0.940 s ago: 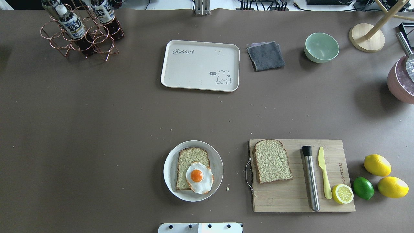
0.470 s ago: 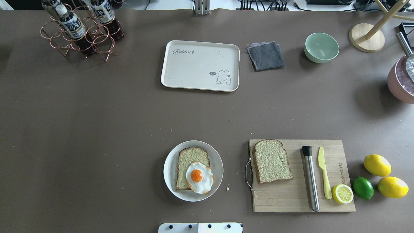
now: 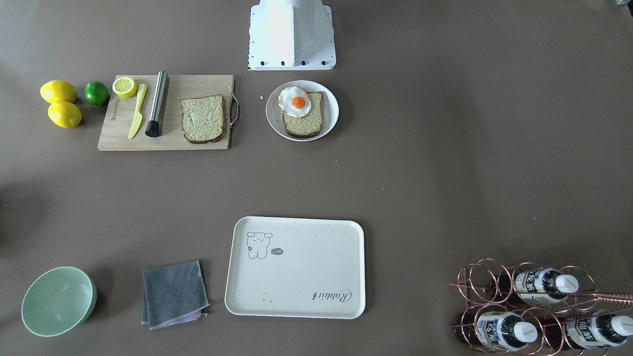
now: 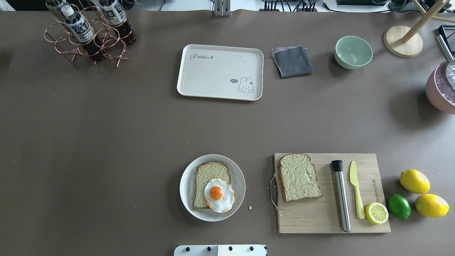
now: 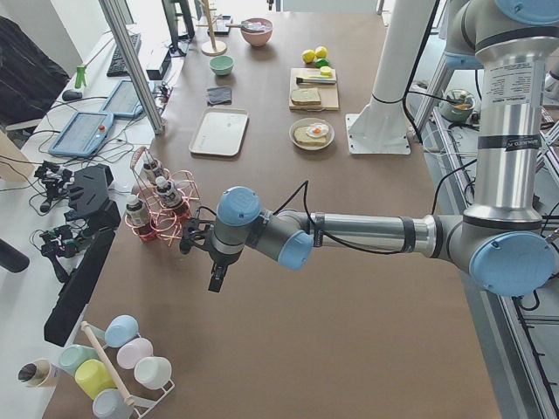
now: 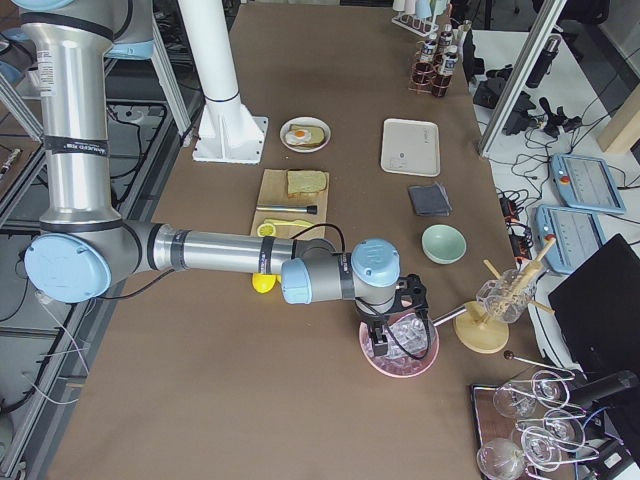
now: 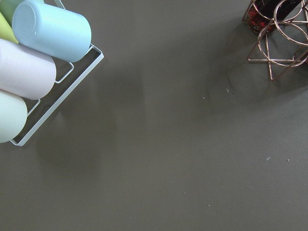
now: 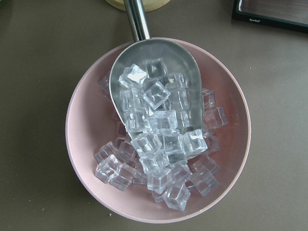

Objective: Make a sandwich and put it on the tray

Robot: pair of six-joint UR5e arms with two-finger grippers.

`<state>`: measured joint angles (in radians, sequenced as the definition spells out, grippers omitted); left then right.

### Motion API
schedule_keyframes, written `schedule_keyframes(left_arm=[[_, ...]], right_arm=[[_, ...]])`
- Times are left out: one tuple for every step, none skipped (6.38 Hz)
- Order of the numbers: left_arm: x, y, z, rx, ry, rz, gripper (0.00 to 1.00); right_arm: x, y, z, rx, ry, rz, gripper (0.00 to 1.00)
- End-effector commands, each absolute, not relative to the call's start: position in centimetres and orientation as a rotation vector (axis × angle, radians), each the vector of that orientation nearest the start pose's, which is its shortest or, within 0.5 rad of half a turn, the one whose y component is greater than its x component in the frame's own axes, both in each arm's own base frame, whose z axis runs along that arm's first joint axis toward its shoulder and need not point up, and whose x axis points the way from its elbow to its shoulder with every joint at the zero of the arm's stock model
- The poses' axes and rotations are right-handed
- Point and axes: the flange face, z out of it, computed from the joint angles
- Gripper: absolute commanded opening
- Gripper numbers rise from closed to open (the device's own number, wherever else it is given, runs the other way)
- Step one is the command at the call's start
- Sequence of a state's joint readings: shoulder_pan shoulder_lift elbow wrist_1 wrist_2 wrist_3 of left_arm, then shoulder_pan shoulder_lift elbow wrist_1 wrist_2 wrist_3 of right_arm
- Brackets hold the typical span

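Nothing moved, orange-yolked egg (image 4: 219,195) atop plated bread slice (image 4: 209,173), second slice (image 4: 299,177) on board (image 4: 320,220), left claw (image 5: 214,281), right claw (image 6: 384,344) state untellable

pink round bowl of ice cubes (image 4: 440,93): cut off by overhead view's right edge | greenish-tan bread slice (image 4: 208,174) on round white plate (image 4: 186,192): partly hidden under white fried egg (image 4: 217,194) | left gripper (image 5: 215,280), right gripper (image 6: 384,342): only in side views, jaw state unreadable
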<state>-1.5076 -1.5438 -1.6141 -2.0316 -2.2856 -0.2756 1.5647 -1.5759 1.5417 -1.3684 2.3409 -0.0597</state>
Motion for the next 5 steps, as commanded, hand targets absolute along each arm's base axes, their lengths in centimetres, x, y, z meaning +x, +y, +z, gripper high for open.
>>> schedule_keyframes(left_arm=[[-3.62, -50.61, 60.36, 0.331, 0.768, -0.027, 0.98], [-3.54, -50.61, 60.31, 0.33, 0.768, -0.026, 0.98], [-3.6, -50.61, 60.28, 0.331, 0.77, -0.028, 0.98], [-3.54, -50.68, 60.38, 0.327, 0.768, -0.029, 0.98], [-3.53, -50.88, 60.1, 0.333, 0.767, -0.027, 0.98]], right_arm=[[6.09, -50.06, 65.46, 0.18, -0.764, -0.127, 1.0], [6.09, -50.06, 65.46, 0.18, -0.764, -0.127, 1.0], [6.09, -50.06, 65.46, 0.179, -0.764, -0.125, 1.0], [6.09, -50.07, 65.45, 0.18, -0.764, -0.126, 1.0], [6.08, -50.06, 65.45, 0.179, -0.766, -0.126, 1.0]])
